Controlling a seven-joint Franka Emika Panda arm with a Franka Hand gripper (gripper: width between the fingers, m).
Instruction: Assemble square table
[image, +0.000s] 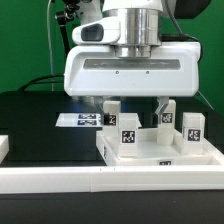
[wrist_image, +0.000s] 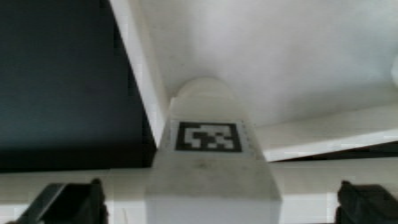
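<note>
The black counter (image: 30, 125) carries the square table's slab (image: 165, 160), which lies low at the exterior view's right against the long white border rail (image: 60, 180), with the marker board (image: 80, 119) flat behind it. Tagged legs stand upright on the slab: one near its front (image: 127, 134), others further to the exterior view's right (image: 192, 126). The gripper (image: 137, 110) hangs over the front leg, jaws spread wide and holding nothing (the wrist view shows the tagged leg (wrist_image: 212, 150) between the dark fingertips (wrist_image: 68, 203), both clear of it). To do this well, I would keep the leg centred between the fingers, descend straight, and close squarely on its flat sides.
</note>
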